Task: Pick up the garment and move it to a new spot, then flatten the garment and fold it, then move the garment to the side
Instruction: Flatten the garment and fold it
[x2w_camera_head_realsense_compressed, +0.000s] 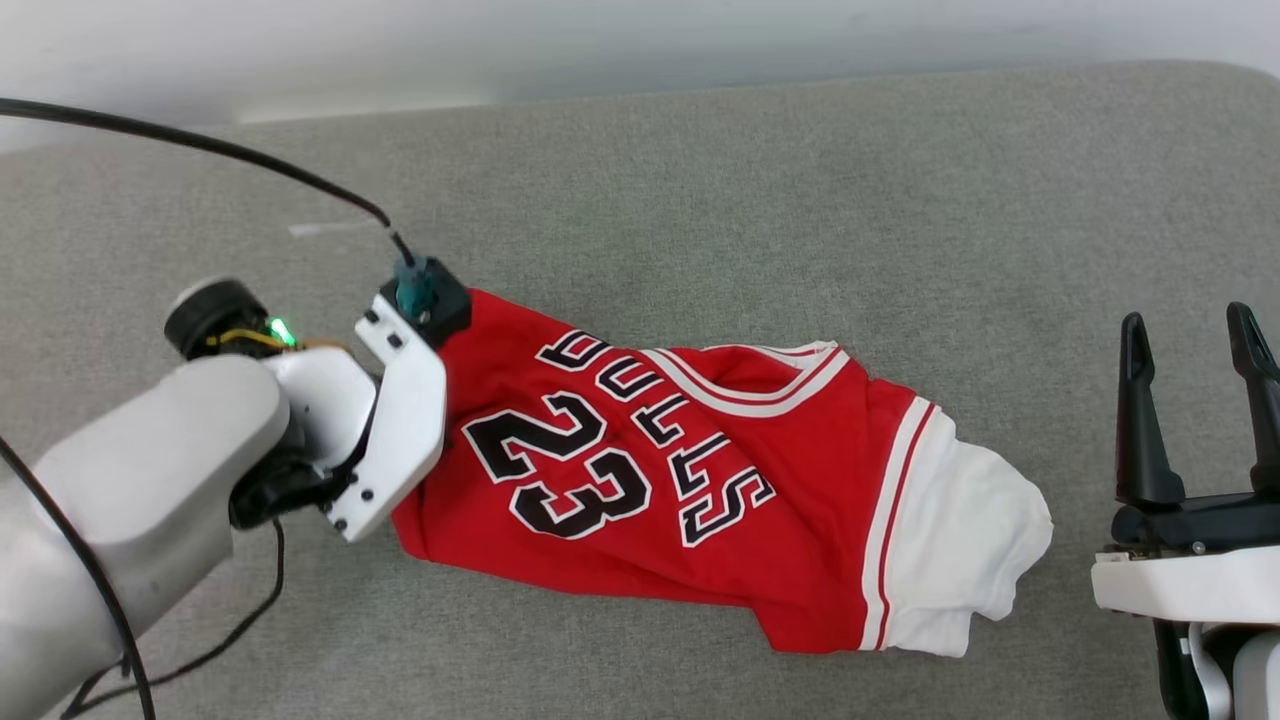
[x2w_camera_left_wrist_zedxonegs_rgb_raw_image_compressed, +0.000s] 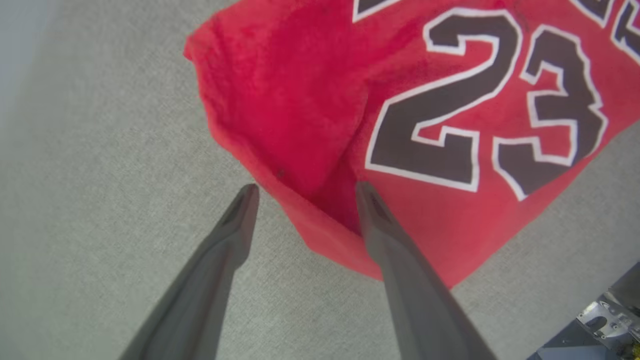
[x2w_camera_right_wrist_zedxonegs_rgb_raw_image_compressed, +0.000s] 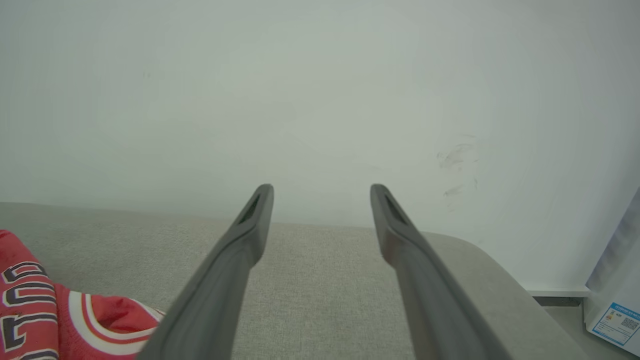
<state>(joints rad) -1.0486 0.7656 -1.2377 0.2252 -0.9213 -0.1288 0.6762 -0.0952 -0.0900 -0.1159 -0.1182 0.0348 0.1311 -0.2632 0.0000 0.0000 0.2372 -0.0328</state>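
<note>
Left gripper (x2w_camera_left_wrist_zedxonegs_rgb_raw_image_compressed: 305, 192) jaws spread, straddling garment (x2w_camera_head_realsense_compressed: 700, 480) hem, nothing pinched. Garment lies rumpled mid grey cushion (x2w_camera_head_realsense_compressed: 900, 180), print up, white sleeve (x2w_camera_head_realsense_compressed: 960, 540) toward right edge. Right gripper (x2w_camera_head_realsense_compressed: 1187, 330) jaws spread, empty, near right edge, clear of sleeve.

Bright, even, diffuse light, soft thin shadow under the garment (x2w_camera_head_realsense_compressed: 700, 480), head view sharp, wrist views softer, left end effector (x2w_camera_left_wrist_zedxonegs_rgb_raw_image_compressed: 306, 189) blurred up close, wide-angle stretching toward the edges.
</note>
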